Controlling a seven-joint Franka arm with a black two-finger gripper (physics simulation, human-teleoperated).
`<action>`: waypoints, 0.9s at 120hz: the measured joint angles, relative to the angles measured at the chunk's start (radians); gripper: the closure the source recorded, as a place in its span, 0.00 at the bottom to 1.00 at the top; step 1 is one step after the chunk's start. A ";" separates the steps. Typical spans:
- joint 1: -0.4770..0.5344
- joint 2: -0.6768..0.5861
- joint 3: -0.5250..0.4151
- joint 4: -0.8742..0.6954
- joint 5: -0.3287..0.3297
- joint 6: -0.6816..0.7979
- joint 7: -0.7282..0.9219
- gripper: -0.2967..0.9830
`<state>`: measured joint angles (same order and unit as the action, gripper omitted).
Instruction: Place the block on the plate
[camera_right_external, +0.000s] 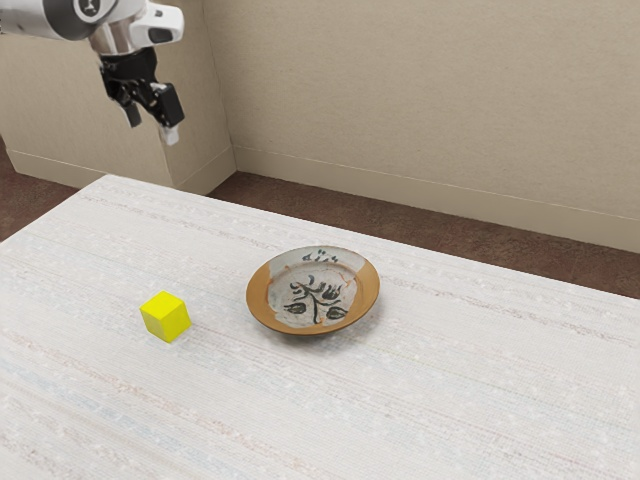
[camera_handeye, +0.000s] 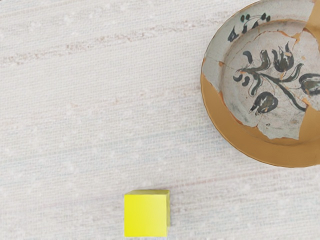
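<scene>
Block first: it sits flat on the table, apart from the plate, on the exterior view's left of it. The fingers stand open with nothing between them, well above the table and off to one side of the block. The step in hand looks to be the reach for the block, and most of the task lies ahead.

To do it well, bring the fingers over the block while still high, then come straight down. Both should line up with a pair of opposite upright faces, one on each side, so they close flat and don't catch a corner or twist the block. The gap wants centring before the descent; if one finger leads, it may land on the top face or shove the block along the table. Go low enough to hold the sides around mid-height, yet stop short of pressing into the table.

The block looks rigid, so a firm, even squeeze should serve. After that, a straight lift needs to take it above the plate's raised rim before any sideways travel. Aim for the flatter middle and let go low, since the sloping edge could tip it.
</scene>
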<state>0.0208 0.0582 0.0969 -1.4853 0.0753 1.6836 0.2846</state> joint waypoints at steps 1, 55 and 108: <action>0.000 0.000 0.000 0.000 -0.002 -0.001 0.000 0.23; 0.070 0.043 0.016 -0.411 -0.021 0.252 0.062 0.23; 0.151 0.214 0.013 -0.455 -0.080 0.514 0.185 0.23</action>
<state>0.1721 0.2722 0.1095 -1.9404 -0.0047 2.1977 0.4691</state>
